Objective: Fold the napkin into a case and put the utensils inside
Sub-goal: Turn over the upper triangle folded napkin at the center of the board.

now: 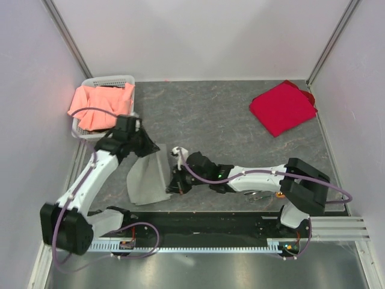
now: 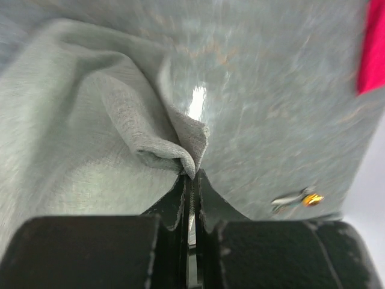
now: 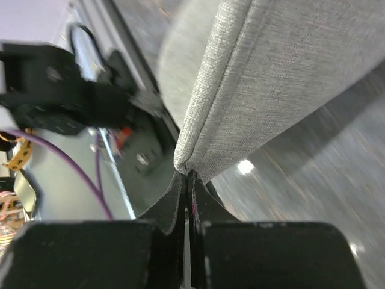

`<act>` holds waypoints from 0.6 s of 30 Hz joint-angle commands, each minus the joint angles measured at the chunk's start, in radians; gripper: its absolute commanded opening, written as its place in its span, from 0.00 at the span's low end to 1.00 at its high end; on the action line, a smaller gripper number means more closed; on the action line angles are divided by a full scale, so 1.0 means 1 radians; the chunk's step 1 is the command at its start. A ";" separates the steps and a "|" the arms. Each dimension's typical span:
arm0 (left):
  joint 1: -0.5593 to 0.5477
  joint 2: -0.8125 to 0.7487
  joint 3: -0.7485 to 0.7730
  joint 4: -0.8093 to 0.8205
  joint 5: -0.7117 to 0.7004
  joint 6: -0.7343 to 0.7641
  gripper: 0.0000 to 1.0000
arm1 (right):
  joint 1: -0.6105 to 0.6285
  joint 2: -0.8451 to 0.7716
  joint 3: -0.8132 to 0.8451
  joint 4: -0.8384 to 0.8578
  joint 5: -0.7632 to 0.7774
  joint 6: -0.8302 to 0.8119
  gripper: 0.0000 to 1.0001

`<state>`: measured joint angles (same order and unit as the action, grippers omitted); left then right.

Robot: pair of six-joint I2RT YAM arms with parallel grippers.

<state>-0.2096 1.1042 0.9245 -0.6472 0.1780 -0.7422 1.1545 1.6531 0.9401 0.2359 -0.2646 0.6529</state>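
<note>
Top view: napkin [image 1: 146, 180] sits near the tabletop [image 1: 210, 114] front edge, left of centre, partly lifted. Left claw [image 1: 151, 146] is on its far corner, right claw [image 1: 174, 180] on its near-right edge. Utensils [image 1: 264, 194] lie just in front of the right arm, red cloth [image 1: 281, 107] far-right, basket [image 1: 111, 78] far-left. Left wrist: claw pinching a bunched fold. Right wrist: claw pinching a doubled edge. Cloth looks thin, limp and light, likely to sag, so corners and hems grip best. The right arm leaves the utensils in view.
</note>
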 commanded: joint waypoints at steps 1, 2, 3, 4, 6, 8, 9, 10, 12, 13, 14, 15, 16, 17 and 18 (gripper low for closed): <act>-0.175 0.124 0.063 0.336 -0.138 -0.055 0.03 | -0.028 -0.133 -0.165 0.089 -0.217 0.053 0.00; -0.200 0.150 0.071 0.346 -0.168 -0.065 0.03 | -0.036 -0.145 -0.208 0.089 -0.220 0.050 0.00; -0.235 0.176 0.076 0.360 -0.173 -0.087 0.03 | -0.054 -0.165 -0.228 0.091 -0.223 0.048 0.00; -0.252 0.227 0.082 0.397 -0.175 -0.097 0.03 | -0.062 -0.176 -0.250 0.092 -0.223 0.048 0.00; -0.298 0.281 0.094 0.420 -0.201 -0.123 0.03 | -0.088 -0.211 -0.316 0.103 -0.219 0.053 0.00; -0.326 0.359 0.129 0.431 -0.215 -0.129 0.03 | -0.113 -0.234 -0.377 0.109 -0.228 0.056 0.00; -0.350 0.377 0.141 0.431 -0.224 -0.138 0.02 | -0.131 -0.265 -0.394 0.108 -0.226 0.056 0.00; -0.362 0.408 0.160 0.437 -0.242 -0.146 0.02 | -0.140 -0.280 -0.430 0.106 -0.225 0.056 0.00; -0.382 0.416 0.174 0.449 -0.242 -0.174 0.02 | -0.162 -0.326 -0.449 0.068 -0.205 0.041 0.00; -0.384 0.405 0.177 0.454 -0.239 -0.180 0.02 | -0.167 -0.340 -0.439 0.034 -0.193 0.028 0.00; -0.384 0.396 0.181 0.454 -0.239 -0.184 0.02 | -0.165 -0.360 -0.428 -0.021 -0.183 0.018 0.00; -0.383 0.381 0.195 0.454 -0.241 -0.183 0.02 | -0.165 -0.369 -0.417 -0.039 -0.185 0.008 0.00; -0.382 0.366 0.206 0.443 -0.239 -0.177 0.02 | -0.165 -0.378 -0.382 -0.064 -0.177 0.004 0.00; -0.370 0.333 0.221 0.417 -0.235 -0.162 0.02 | -0.164 -0.392 -0.359 -0.116 -0.167 -0.005 0.00; -0.364 0.316 0.256 0.394 -0.227 -0.154 0.02 | -0.164 -0.395 -0.333 -0.142 -0.165 -0.019 0.00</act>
<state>-0.6132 1.5223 1.0382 -0.3733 0.0536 -0.8719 0.9672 1.3087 0.5240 0.2604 -0.3447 0.6743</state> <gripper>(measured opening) 0.054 0.010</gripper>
